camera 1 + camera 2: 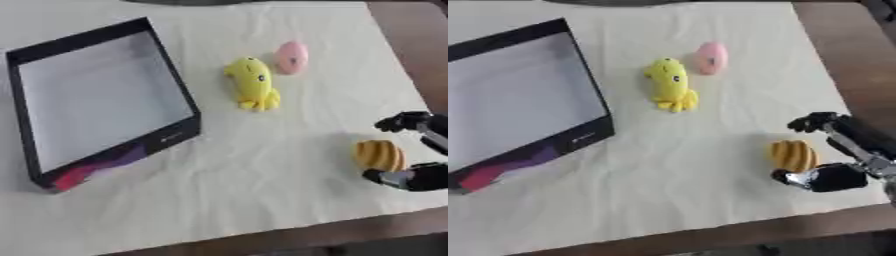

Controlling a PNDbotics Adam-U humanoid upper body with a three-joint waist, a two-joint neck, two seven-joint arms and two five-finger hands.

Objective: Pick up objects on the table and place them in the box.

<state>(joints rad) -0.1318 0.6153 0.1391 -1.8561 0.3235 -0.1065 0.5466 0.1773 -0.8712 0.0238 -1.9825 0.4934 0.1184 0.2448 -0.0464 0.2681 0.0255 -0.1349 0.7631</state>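
Observation:
An orange ridged ball-like toy (794,155) lies on the cream cloth near the front right. My right hand (855,144) reaches in from the right edge and brackets it. The fingers (815,121) are spread just beyond the toy's far side, and the thumb (811,179) sits at its near side. The toy rests on the cloth between them. A yellow squid-like toy (252,82) lies mid-table with a pink egg-shaped toy (291,57) just behind it to the right. The black-walled box (179,86), white inside, stands open at the left. My left hand is out of sight.
The cream cloth (262,165) covers most of the table. Bare brown table wood (842,45) shows along the right side and the front edge. The box's front wall carries a red and purple print (96,167).

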